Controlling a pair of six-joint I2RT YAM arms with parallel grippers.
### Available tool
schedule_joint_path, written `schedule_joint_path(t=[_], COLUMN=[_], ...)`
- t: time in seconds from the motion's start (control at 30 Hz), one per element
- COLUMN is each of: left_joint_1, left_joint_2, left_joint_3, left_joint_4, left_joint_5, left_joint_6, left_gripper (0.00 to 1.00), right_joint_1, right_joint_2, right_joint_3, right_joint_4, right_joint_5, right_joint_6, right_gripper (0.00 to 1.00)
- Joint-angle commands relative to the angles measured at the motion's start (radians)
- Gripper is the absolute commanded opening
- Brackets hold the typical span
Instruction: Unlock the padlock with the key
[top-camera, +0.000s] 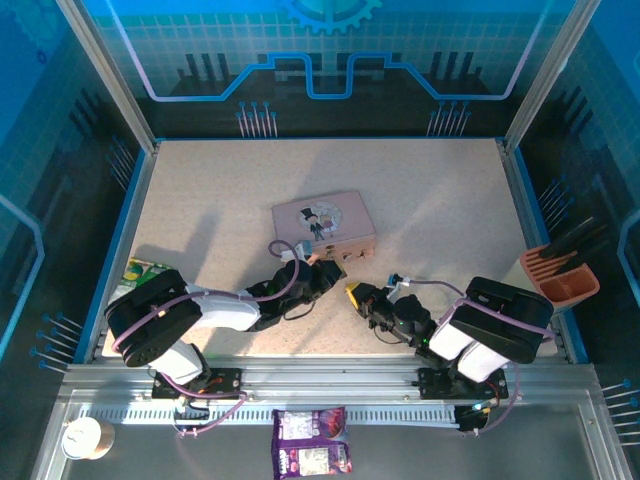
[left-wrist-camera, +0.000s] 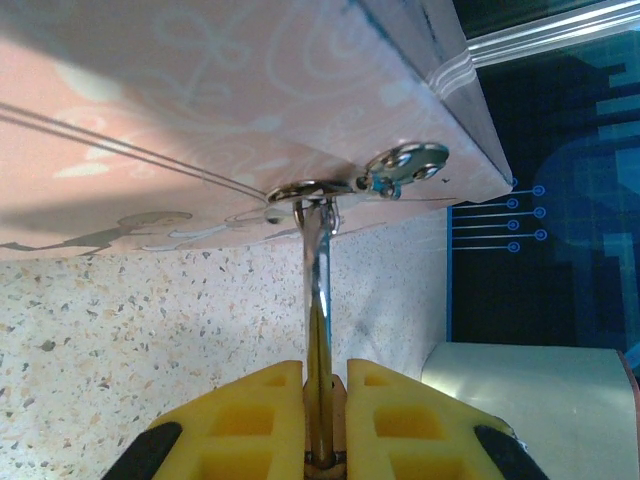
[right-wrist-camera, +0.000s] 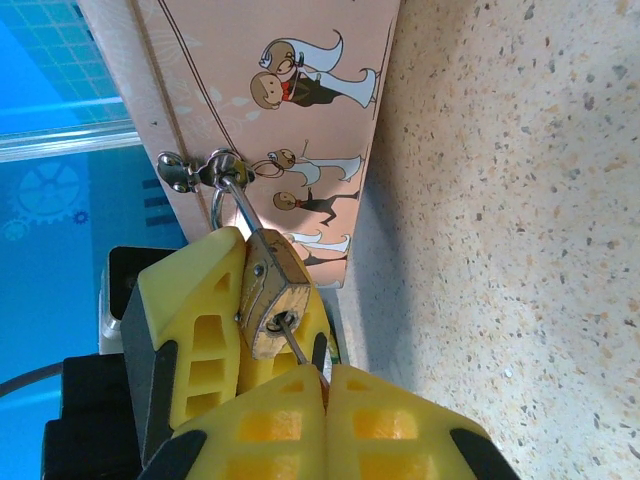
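Padlock (right-wrist-camera: 272, 305) clamped in left gripper (left-wrist-camera: 322, 380); right gripper (right-wrist-camera: 325, 385) pinched shut on key (right-wrist-camera: 296, 345) seated in keyhole. Lock hooks through hasp (right-wrist-camera: 190, 170) of tin (right-wrist-camera: 330, 130) on speckled table (right-wrist-camera: 520, 250).

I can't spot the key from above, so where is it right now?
Right wrist view, lower centre: the key is pushed into the padlock, pinched by the right claw, beside the pink tin.

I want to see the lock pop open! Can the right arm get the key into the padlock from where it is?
Probably yes. The right gripper pinches the key, whose tip meets the keyhole in the padlock. The left gripper holds the padlock, and nothing stands between them.
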Motion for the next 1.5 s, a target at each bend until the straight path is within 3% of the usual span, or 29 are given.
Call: schedule_joint_path(t=[0.0,0.5,0.83,1.3,1.47], left_joint_1=[-0.037,-0.059,-0.066,-0.089,-0.084], left_joint_2=[-0.03,-0.055,-0.055,-0.012,-0.021], left_joint_3=[0.051,0.011,-0.031,0.019,0.001], left_joint_4=[0.081,0.023,0.101,0.103,0.1], left_joint_5=[0.036,0.014,0.024,0.035,-0.012], left_joint_6=[0.008,0.049,0.08,0.062,0.036], left_gripper=[0.0,0.0,0.0,0.0,0.0], right_joint_1=[-0.007,-0.032,-0.051,-0.064,-0.066], right_joint_2=[0.004,-0.02,-0.006,-0.005,0.005], right_joint_3=[0.035,0.042,0.032,0.055,0.035], right_joint_4=[0.017,-0.003,0.024,0.024,0.023], right_joint_5=[0.045,0.006,-0.022,-0.048,-0.045], right_joint_6=[-0.007,-0.012,0.022,0.008,0.008], right_gripper=[0.0,0.0,0.0,0.0,0.0])
